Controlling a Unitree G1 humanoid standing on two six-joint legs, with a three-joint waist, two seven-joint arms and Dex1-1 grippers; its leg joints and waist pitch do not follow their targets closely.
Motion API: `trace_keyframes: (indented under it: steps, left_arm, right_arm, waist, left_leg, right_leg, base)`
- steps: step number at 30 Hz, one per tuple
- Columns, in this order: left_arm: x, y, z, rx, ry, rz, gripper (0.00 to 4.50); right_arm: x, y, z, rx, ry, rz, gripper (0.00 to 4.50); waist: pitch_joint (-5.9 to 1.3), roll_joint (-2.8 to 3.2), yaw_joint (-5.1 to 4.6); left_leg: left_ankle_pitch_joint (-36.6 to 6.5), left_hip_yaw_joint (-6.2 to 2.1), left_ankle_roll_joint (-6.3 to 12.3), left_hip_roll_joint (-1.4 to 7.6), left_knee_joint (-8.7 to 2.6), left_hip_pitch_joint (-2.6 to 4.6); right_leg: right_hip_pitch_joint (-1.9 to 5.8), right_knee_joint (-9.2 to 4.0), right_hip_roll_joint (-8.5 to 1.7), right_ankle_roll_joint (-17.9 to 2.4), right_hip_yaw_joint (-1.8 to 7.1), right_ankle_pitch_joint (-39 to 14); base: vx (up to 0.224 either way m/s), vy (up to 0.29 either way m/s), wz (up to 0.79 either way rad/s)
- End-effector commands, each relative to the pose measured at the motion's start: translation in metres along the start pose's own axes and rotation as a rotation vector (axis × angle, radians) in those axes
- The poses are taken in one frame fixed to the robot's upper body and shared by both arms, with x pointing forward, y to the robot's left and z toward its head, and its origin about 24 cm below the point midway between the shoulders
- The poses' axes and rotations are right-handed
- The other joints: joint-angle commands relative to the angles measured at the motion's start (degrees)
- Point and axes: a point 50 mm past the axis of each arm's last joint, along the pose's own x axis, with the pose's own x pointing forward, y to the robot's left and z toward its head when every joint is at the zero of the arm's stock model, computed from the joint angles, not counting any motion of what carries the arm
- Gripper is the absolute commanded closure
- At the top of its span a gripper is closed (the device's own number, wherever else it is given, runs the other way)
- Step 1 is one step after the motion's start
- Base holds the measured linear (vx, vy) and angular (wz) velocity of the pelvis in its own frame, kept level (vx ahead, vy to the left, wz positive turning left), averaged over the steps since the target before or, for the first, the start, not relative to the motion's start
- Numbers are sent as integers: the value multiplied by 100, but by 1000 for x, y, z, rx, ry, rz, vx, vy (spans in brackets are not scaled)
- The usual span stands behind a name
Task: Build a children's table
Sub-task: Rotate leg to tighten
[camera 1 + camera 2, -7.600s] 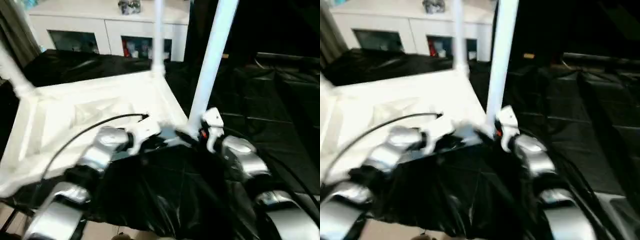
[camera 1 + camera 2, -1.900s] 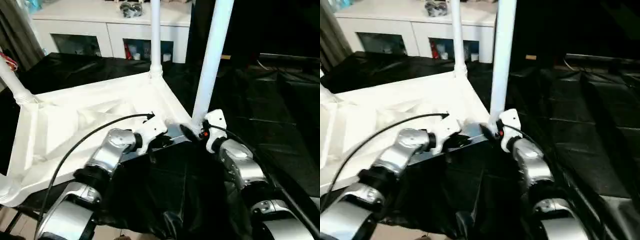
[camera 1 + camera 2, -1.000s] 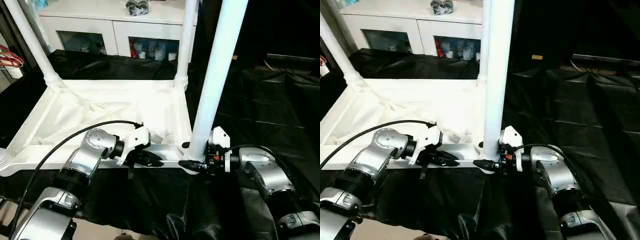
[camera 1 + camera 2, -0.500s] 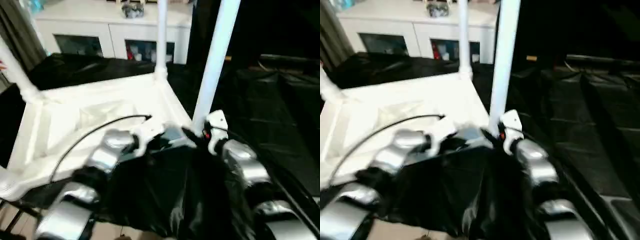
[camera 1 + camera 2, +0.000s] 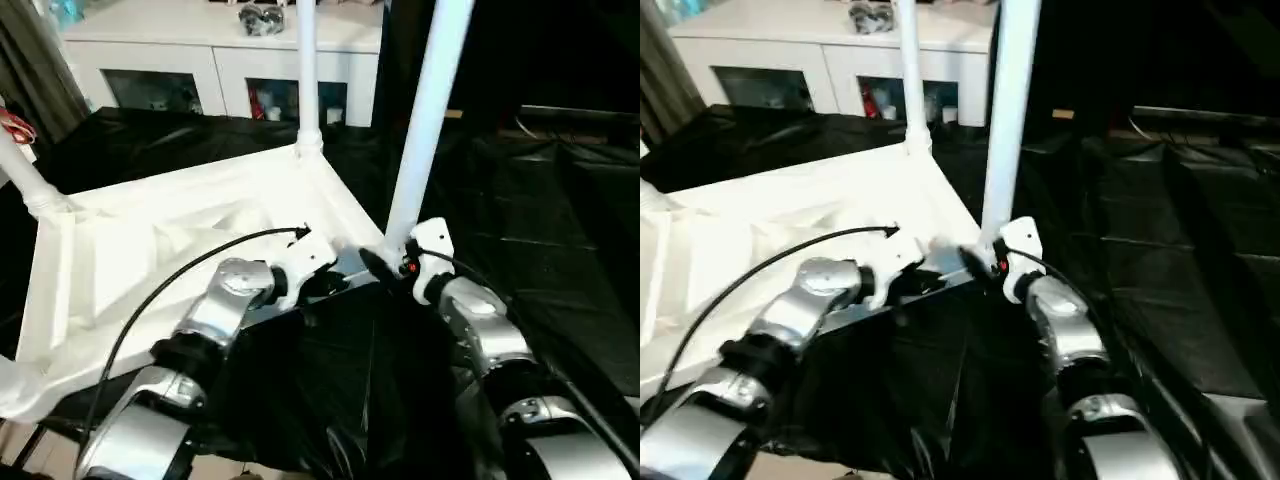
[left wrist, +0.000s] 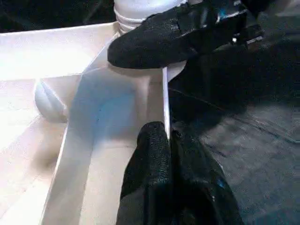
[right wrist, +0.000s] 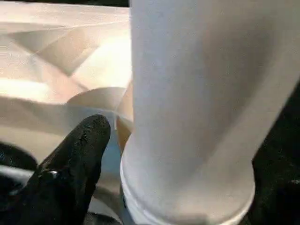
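- While the head views show the upturned tabletop on the black-draped bench, the left wrist view shows left gripper fingers pinching its rim.
- Right gripper fingers straddle the near corner leg, spread wide.

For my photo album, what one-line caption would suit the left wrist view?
The left gripper pinches the rim of the upturned white tabletop while the right gripper's finger rests by the corner leg.
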Motion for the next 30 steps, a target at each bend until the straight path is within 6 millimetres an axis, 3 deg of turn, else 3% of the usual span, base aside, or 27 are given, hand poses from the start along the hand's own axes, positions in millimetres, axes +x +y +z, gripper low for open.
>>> trace_keyframes:
  steps: [1, 12, 18, 26, 30]
  left_arm:
    - [5, -14, 14, 67, -94, -146, 450]
    - [-21, -14, 1, 67, -43, -298, 450]
    - [-28, -13, 0, 60, -39, -329, 450]
    - [-26, -15, 1, 48, -58, -322, 450]
    - [-17, -11, 5, 39, -73, -222, 450]
  right_arm:
    - [2, 24, -8, -42, 37, 225, 60]
    - [-31, 26, -6, -90, 65, 635, 60]
    - [-40, 27, -10, -68, 126, 745, 113]
    - [-40, 34, -14, -57, 134, 752, 171]
    - [-28, 33, -17, -45, 124, 594, 176]
  waist:
    - [-317, -71, 21]
    - [-303, -87, 69]
    - [-304, -91, 86]
    - [-305, -92, 110]
    - [-275, -92, 84]
  left_leg:
    - [-960, 16, 525, 96, -310, -52]
    - [-999, 26, 638, 127, -311, -50]
    - [-935, 23, 600, 135, -309, -48]
    - [-934, 23, 530, 131, -312, -38]
    - [-1086, 19, 418, 123, -339, -32]
  right_leg:
    - [341, -424, -297, -1285, 238, -840]
    - [322, -414, -284, -1344, 239, -899]
    - [320, -406, -295, -1369, 243, -874]
    - [317, -416, -299, -1319, 243, -974]
    - [301, -458, -304, -1223, 247, -1316]
  base:
    - [0, 0, 0]
    - [0, 0, 0]
    - [0, 0, 0]
    - [0, 0, 0]
    - [0, 0, 0]
